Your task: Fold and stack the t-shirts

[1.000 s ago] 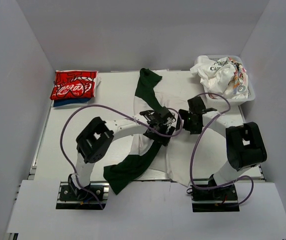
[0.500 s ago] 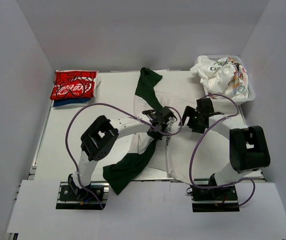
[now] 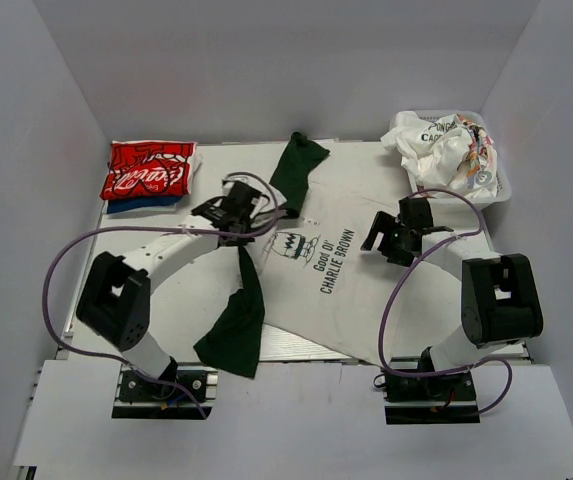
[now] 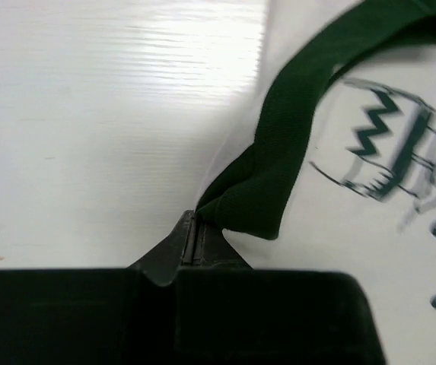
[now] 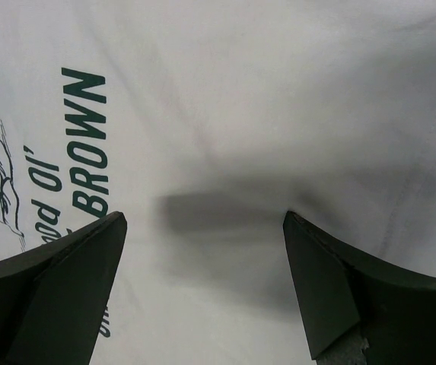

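The dark green sleeves and collar of the off-white t-shirt (image 3: 234, 330) run in a long band from the back of the table (image 3: 301, 160) to the front edge. My left gripper (image 3: 249, 222) is shut on the collar, and the left wrist view shows the green cloth (image 4: 294, 152) pinched at the left gripper's (image 4: 196, 224) tips. The off-white Charlie Brown t-shirt (image 3: 346, 285) lies spread flat in the centre with its print up. My right gripper (image 3: 383, 238) hovers open over that shirt's right part; the right gripper (image 5: 202, 228) holds nothing above the white cloth (image 5: 278, 99). A red Coca-Cola t-shirt (image 3: 148, 168) lies folded at the back left.
A white mesh basket (image 3: 501, 190) at the back right holds crumpled white printed cloth (image 3: 441, 140). The red shirt rests on a folded blue cloth (image 3: 131, 206). White walls close in on the left, back and right. Purple cables loop from both arms.
My left gripper closed on the off-white shirt's green collar and dragged it left, uncovering the print. The right gripper drew slightly back to the right and stayed open.
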